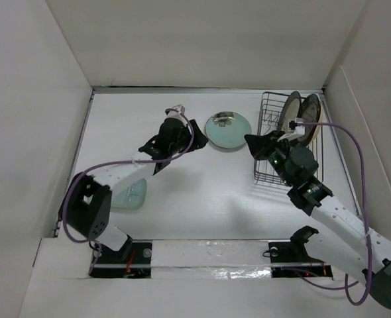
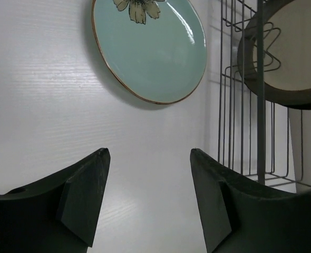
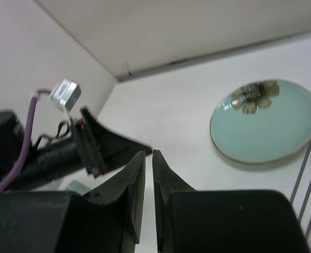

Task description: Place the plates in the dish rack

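Dish rack (image 1: 270, 169): set at the far right corner of the worktop (image 1: 202, 199).
Dark-rimmed plates (image 1: 292, 112): two are stood on edge, side by side, in the rack's far end.
Teal plate (image 1: 228, 130): laid flat near the far edge, about midway along it, just left of the rack; a flower is painted on it.
Pale green plate (image 1: 130, 195): laid flat toward the left edge, partly hidden by the left arm.
Left gripper (image 2: 147, 158): held left of the teal plate, jaws spread wide, nothing gripped.
Right gripper (image 3: 148, 155): held beside the rack's left side, fingers drawn almost together with only a slit between, nothing gripped.
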You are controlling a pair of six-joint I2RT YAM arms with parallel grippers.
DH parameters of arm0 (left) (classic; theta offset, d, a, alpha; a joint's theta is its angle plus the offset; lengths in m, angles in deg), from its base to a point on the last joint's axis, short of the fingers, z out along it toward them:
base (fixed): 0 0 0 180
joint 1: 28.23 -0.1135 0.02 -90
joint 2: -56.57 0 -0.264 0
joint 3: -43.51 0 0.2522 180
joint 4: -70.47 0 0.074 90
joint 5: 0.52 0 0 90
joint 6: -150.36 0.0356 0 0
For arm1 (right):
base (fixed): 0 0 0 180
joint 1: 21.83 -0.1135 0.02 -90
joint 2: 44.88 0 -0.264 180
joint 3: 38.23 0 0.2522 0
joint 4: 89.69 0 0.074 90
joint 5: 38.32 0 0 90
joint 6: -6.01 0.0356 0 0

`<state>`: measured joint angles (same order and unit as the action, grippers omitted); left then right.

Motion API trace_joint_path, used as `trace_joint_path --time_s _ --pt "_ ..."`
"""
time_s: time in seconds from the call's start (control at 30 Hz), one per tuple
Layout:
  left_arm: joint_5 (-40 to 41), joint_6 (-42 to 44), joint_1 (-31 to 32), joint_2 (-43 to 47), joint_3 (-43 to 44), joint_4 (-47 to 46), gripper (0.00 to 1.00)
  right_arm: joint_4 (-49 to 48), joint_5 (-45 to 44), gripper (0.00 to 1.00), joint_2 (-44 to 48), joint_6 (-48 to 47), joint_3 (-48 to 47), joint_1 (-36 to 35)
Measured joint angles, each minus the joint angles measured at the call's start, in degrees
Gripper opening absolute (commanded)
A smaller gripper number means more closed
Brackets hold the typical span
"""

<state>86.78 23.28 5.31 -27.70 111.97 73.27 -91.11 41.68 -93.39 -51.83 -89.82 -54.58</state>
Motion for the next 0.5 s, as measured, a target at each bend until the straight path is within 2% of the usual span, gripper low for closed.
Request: trace_joint_path --time_s 0.13,0.5 --pt "-0.8 -3.0 0.1 -11.5 6.6 -1.2 0.60 0.8 0.4 0.25 1.3 -0.4 3.1 -1.4" --pt "3.7 -4.8 -0.2 -33.4 26.6 0.6 0.55 0.6 0.2 0.25 4.1 -0.7 4.2 -2.9"
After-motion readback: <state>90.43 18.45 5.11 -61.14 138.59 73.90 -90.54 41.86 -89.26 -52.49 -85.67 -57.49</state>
